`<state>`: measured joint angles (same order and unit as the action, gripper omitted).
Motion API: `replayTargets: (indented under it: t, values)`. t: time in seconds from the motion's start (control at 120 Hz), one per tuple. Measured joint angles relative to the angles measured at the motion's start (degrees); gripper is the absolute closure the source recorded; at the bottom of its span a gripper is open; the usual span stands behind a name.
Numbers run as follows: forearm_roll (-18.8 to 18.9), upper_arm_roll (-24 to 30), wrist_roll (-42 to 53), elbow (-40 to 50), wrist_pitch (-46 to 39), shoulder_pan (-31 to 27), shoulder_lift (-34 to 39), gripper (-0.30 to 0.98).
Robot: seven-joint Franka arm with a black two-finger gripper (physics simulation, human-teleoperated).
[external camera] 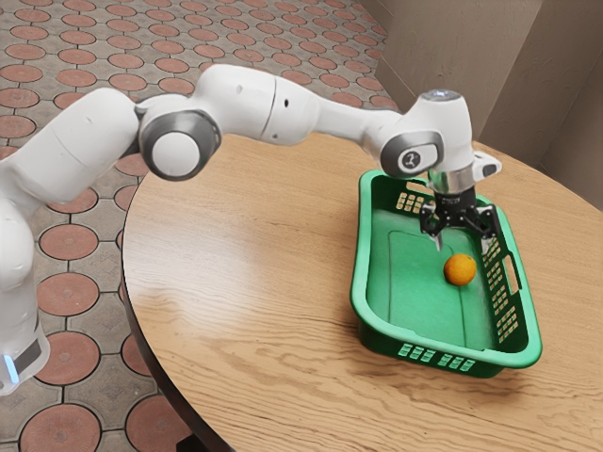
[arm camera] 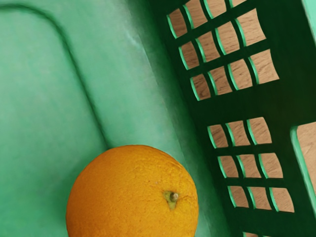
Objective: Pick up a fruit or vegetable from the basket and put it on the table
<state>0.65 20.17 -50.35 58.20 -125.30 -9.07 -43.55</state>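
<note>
1. Exterior view: claw [external camera: 463,241] hangs over the basket [external camera: 361,273], fingers spread well apart, nothing between them. Empty.
2. Orange [external camera: 460,270] sits on the basket floor, toward 3 o'clock of its middle on the exterior view's dial.
3. Key relation: orange is at 6 o'clock from the claw there, below fingertip level. Can't tell how much of that is height and how much sideways offset.
4. Round fruit, no long axis to match. One arm [external camera: 254,104], so no choice of hand.
5. Slotted side wall [arm camera: 237,106] is near the orange, at about 2 o'clock. My read: centre over the fruit first, then descend; a finger could catch that wall.
6. Table [external camera: 245,282] at 9 o'clock looks a fair drop spot.
</note>
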Motion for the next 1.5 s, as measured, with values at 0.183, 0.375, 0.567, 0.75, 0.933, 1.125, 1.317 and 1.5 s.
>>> replayTargets:
  t: [0.183,0.375,0.567,0.75,0.933,1.125,1.317,1.5]
  values:
    - [-0.3,0.3,1.2,-0.6,-1.6,0.1,-1.4,0.0]
    - [-1.0,-1.1,2.0,0.8,-2.7,2.0,-0.7,0.0]
    - [-2.3,-1.6,2.7,1.8,-3.2,1.5,-0.4,0.0]
    - [-2.4,-1.3,3.2,1.4,-3.8,0.8,-1.2,0.0]
    - [-2.3,-1.1,3.6,1.2,-4.7,0.7,-2.0,0.0]
    - [-2.3,-1.1,3.9,1.0,-5.2,0.7,-2.4,0.0]
    - [-2.2,-0.9,4.1,1.0,-5.8,0.8,-2.5,0.0]
    - [-2.2,0.2,4.3,0.9,-6.1,0.2,-3.3,0.0]
